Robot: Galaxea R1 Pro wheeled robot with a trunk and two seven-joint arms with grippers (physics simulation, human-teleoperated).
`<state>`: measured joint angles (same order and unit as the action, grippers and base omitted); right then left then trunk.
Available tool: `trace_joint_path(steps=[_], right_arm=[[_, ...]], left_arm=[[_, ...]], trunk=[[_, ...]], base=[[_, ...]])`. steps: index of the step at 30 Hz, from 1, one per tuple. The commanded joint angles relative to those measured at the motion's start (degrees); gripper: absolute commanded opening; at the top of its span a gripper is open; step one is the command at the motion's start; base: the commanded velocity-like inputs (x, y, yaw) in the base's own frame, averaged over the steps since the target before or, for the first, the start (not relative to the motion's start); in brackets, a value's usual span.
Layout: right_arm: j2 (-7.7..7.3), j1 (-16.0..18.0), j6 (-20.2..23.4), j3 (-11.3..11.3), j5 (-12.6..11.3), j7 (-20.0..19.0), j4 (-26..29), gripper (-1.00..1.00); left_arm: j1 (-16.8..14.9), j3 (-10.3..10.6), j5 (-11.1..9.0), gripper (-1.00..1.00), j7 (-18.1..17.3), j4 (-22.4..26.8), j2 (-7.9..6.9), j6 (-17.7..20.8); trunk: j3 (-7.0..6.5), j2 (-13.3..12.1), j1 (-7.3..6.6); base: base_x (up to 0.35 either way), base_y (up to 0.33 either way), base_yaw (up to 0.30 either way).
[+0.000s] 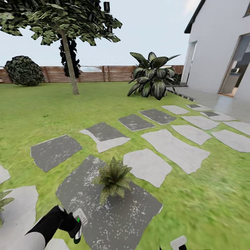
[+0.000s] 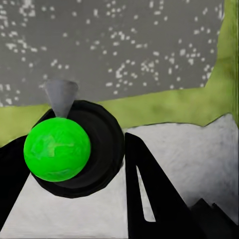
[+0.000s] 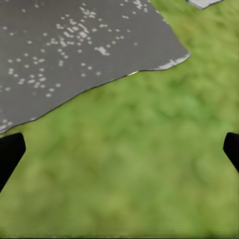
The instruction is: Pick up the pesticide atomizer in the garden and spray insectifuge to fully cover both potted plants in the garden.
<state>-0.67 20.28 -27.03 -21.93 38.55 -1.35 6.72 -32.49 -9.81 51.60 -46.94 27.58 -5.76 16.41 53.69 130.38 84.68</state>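
**L gripper on atomizer, plant dead ahead**

Your left gripper (image 1: 71, 225) sits at approx 7 o'clock in the head view, fingers clamped round the pesticide atomizer (image 1: 79, 225); its pale trigger head w/ a green spot pokes out to the right of the black wrist. In the left wrist view the atomizer (image 2: 74, 149) reads as a dark round body w/ a bright green ball and a grey nozzle cone, wedged between the black fingers (image 2: 149, 189).

One potted plant (image 1: 114, 178) stands on the dark speckled stepping stone (image 1: 114, 215), just below centre, at about 1 o'clock from your left gripper and near it. A 2nd rosette's leaves (image 1: 4, 201) peek in at the 8 o'clock edge, over a pale stone (image 1: 21, 208).

Right gripper (image 3: 119, 149): fingertips far apart at opposite edges of the right wrist view, nothing between them, hanging over lawn (image 3: 129, 169) beside the dark stone's edge.

Far off: big striped plant (image 1: 152, 74) at 1 o'clock, tree (image 1: 67, 52) at 11, round bush (image 1: 23, 71) at 10, wooden fence (image 1: 93, 73) behind, house wall (image 1: 215, 48) at 2.
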Motion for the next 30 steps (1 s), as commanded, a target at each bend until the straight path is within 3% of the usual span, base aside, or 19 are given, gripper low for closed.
trace_joint_path(steps=[1,5,10,17,20,21,24,27,28,30], right_arm=[[0.01,0.0,-0.2,-0.5,0.4,-0.1,0.0,1.0],[0.04,0.0,-0.2,-0.5,0.4,-0.1,0.0,1.0],[0.05,0.0,-0.2,-0.5,0.3,-0.1,-0.1,1.0],[0.53,0.0,-0.2,-0.4,0.7,-0.6,0.2,1.0],[0.77,0.1,-0.2,0.2,1.5,-1.6,5.8,1.0],[0.85,0.1,-0.1,0.9,2.2,-2.7,8.1,1.0],[1.14,0.1,0.5,4.5,4.3,-14.2,16.7,1.0],[1.18,1.0,2.6,5.2,4.8,-23.3,18.6,1.0],[1.19,1.8,3.6,5.4,5.0,-25.8,18.9,1.0],[1.33,3.5,4.5,5.5,7.0,-28.7,19.0,1.0]], left_arm=[[0.0,-0.4,0.2,-1.0,-0.4,0.1,0.18,0.1],[0.0,-0.6,0.0,-1.0,-0.5,0.1,0.27,-2.7],[0.0,-0.6,-0.1,-1.0,-0.5,0.0,0.39,-3.2],[0.0,-0.6,0.0,-1.0,-0.6,0.0,1.18,-6.3],[0.0,-0.7,0.0,-1.0,-0.7,0.0,1.42,-6.8],[0.0,-0.8,0.0,-1.0,-0.7,0.1,1.4,-6.9],[0.0,0.0,0.4,-1.0,-0.5,0.3,1.28,-7.0],[0.0,0.6,0.8,-1.0,-0.5,0.2,1.1,-7.9],[0.0,1.2,0.9,-1.0,-0.6,0.1,1.04,-8.9],[0.0,5.2,1.0,-1.0,-0.6,0.0,0.95,-11.7]], trunk=[[0.02,0.0,-0.04],[-0.11,0.0,-0.04],[-0.33,0.0,-0.04],[-0.37,0.0,-0.04],[-0.37,0.0,-0.04],[-0.37,0.0,-0.04],[-0.37,0.0,-0.04],[-0.37,0.0,-0.04],[-0.37,0.0,-0.04],[-0.37,0.0,-0.04]], base=[[-0.273,-0.173,0.261],[-0.273,-0.173,0.261],[-0.273,-0.173,0.235],[-0.273,-0.173,0.026],[-0.267,-0.145,0.001],[-0.165,-0.086,0.0],[-0.05,-0.026,0.0],[-0.009,-0.005,0.0],[-0.002,-0.001,0.0],[0.0,0.0,0.0]])
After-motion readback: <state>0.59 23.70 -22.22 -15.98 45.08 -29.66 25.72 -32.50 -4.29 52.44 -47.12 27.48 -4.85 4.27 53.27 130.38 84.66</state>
